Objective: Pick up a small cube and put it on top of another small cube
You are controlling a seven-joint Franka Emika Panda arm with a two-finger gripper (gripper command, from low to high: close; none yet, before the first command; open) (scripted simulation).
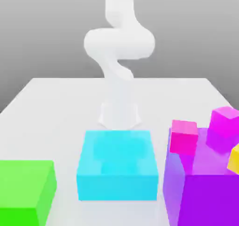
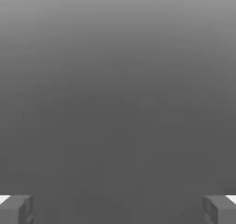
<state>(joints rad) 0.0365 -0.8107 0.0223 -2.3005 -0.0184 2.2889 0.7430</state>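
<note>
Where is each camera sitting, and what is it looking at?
Exterior view: sits off the arm, low at the table's near edge, facing the white arm behind the big green block, cyan block and purple block, which carries two small pink cubes and a yellow cube.
Hand view: sits on the hand, looking past the open gripper at plain grey; its jaws stand wide apart.
Shared: both views show parts of the same robot; no block appears in both.

White arm (image 1: 119, 57); cyan block (image 1: 116, 167), green block (image 1: 25, 188)
</note>
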